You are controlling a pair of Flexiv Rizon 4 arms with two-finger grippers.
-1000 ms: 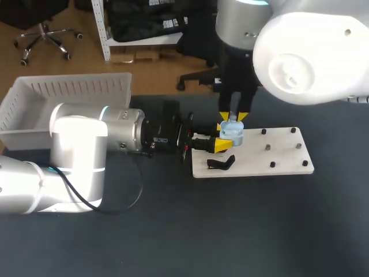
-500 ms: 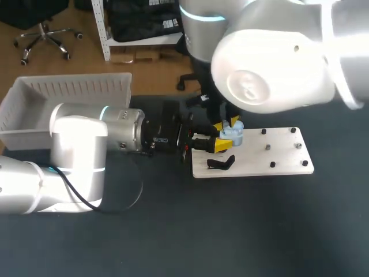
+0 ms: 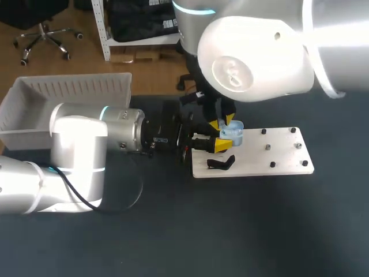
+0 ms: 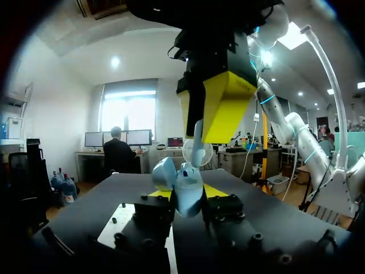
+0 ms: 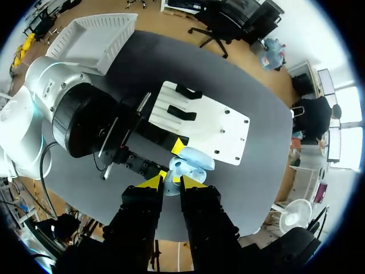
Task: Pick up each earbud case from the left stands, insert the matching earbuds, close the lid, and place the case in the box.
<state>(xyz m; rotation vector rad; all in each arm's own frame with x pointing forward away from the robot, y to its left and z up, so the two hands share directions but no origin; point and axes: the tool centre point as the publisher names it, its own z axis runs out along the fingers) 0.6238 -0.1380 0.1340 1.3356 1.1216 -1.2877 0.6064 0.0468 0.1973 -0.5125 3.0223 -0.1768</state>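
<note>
The pale blue rounded plastic earbud case [image 4: 183,191] sits upright between the jaws of the left gripper [image 4: 189,210], which are closed on it from two sides, so the left arm has firm hold of it. Its lid is hinged open and leans to one side of those jaws, leaving the mouth of the case facing up.

Directly above the left jaws, the right gripper [image 5: 171,182] points down at the open case. Its yellow-tipped jaws stand only a narrow way apart, pinching a small whitish earbud [image 4: 197,152]. At least it looks like an earbud, since the piece is tiny and partly hidden by the fingers. Its lower end hangs just over the case's opening. I cannot tell whether it has begun to enter its well, or whether another earbud is already inside.

Beneath and just beyond both sets of jaws lies the flat white board with small dark pegs [image 5: 222,128]. Two black moulded stands [image 5: 181,114] sit on the part of it nearest the left jaws. The dark grey table [image 3: 230,231] carries it all. The white slatted plastic box [image 3: 75,86] stands well behind the left jaws, back along that arm.

By my reading the task is in its middle. This case is off its stand and opened, and the insertion is under way. The earbud has still to be seated and let go, the lid shut, and the case carried to the box
</note>
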